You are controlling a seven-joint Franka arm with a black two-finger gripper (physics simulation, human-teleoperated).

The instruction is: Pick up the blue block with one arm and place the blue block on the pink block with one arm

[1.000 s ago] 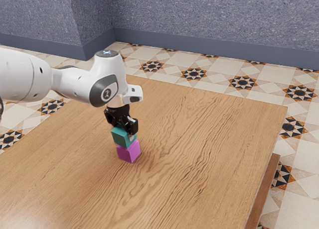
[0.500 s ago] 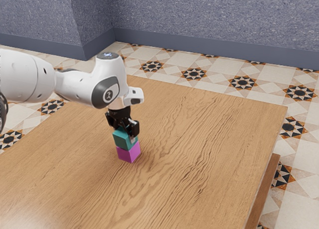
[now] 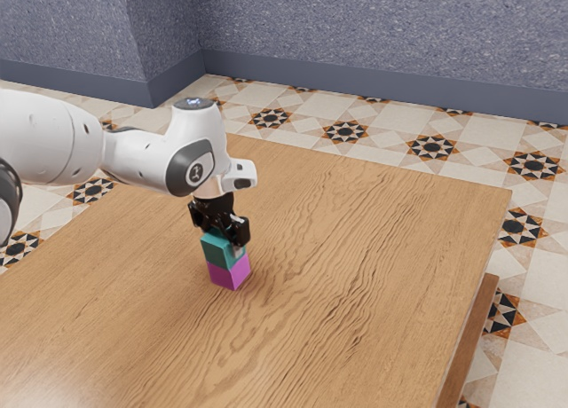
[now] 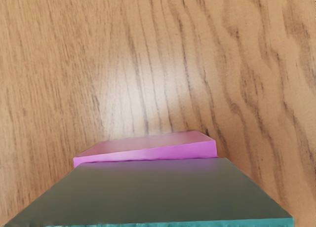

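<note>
Wooden table [image 3: 373, 275]: claw [image 3: 222, 236] tight around blue block [image 3: 216, 252] atop pink block [image 3: 229, 272].

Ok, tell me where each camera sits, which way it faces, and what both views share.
Exterior view: beside the arm, raised, looking down across the table toward the far wall; it shows the white arm and the gripper shut on the blue block, atop the pink block.
Wrist view: on the hand, looking down over the blue block to the pink block and table.
Shared: both blocks and the table.
</note>
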